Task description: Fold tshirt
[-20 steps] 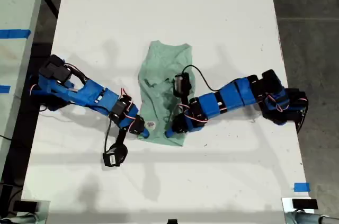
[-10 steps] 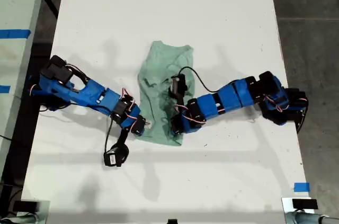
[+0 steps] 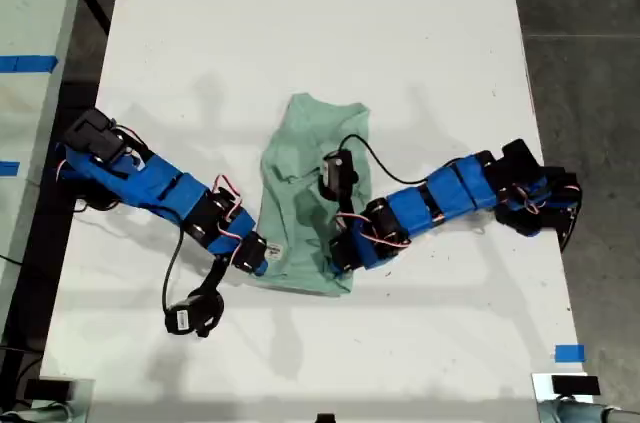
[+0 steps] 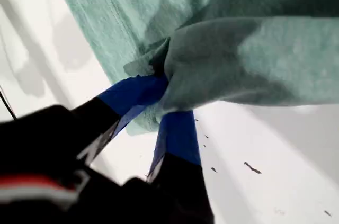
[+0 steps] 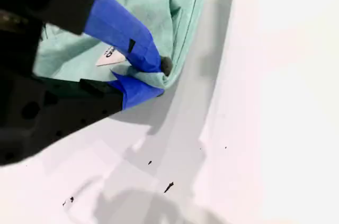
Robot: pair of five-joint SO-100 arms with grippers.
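Note:
The pale mint-green tshirt lies in a narrow, rumpled strip at the middle of the white table. My second gripper, on the arm from the exterior view's left, is shut on the near corner beside a small white label. The second wrist view shows its blue fingers pinching the tshirt hem by the label. My first gripper, on the arm from the exterior view's right, is shut on the other near corner. In the first wrist view my first gripper clamps a bunched fold of tshirt.
The white table extends well past the cloth on all sides. A black wrist camera on its cable rests by the second arm. Blue tape marks the near corner at the exterior view's right. Dark floor borders the table there.
Both grippers have moved toward the table's near edge with the cloth in them, after shutting on it. The tshirt's near edge has been drawn out longer and flatter.

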